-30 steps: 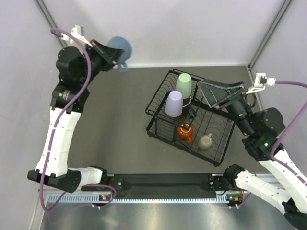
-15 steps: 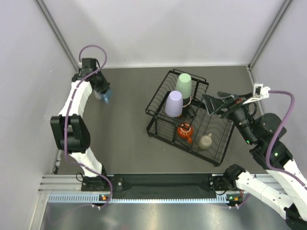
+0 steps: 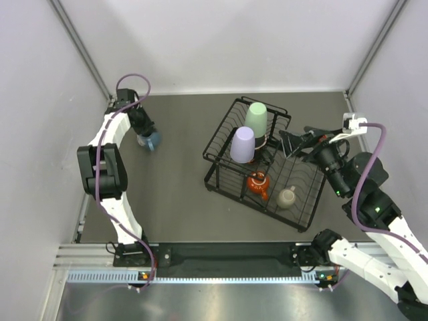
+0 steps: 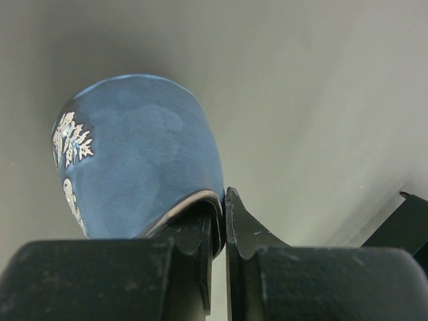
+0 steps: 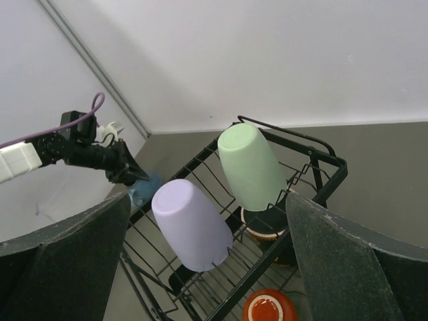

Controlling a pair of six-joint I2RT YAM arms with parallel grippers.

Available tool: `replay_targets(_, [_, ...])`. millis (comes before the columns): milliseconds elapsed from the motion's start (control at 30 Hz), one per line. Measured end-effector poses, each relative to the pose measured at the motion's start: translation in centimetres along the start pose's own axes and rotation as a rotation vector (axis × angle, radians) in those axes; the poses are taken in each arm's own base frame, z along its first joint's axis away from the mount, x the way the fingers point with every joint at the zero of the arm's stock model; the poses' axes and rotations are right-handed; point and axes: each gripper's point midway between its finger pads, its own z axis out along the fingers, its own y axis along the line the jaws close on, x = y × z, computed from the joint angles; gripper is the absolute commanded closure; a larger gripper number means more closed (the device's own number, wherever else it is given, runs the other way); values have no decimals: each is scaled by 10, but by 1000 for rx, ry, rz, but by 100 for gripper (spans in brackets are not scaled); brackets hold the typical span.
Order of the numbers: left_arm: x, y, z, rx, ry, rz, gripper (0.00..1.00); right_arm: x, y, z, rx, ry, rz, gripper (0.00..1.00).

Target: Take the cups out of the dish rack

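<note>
Our left tool pinches the blue mug by its rim, low at the desk's far left, well apart from the rack. We judge this the set-down: lower gently, then release. Our right tool gapes wide over the rack, holding nothing. Inside are a lavender tumbler, a mint tumbler, an orange cup and a beige mug.

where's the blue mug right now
Top external view: the blue glazed mug is at the far left of the dark table, its rim pinched by the left gripper, well left of the black wire dish rack.
</note>
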Motion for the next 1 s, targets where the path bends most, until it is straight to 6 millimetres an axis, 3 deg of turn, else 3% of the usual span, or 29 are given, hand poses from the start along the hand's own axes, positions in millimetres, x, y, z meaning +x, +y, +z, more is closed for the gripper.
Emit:
replay_targets(333, [7,12,23,10,50,-10,93,2,-1,2,2,7,-24,0])
replay_targets(700, [-5,10,20,13,27,28,66,3,-1,2,1,8,-23,0])
replay_targets(1000, [-22,-1,8,31,-15,49,52,13,1,9,-3,42,-25,0])
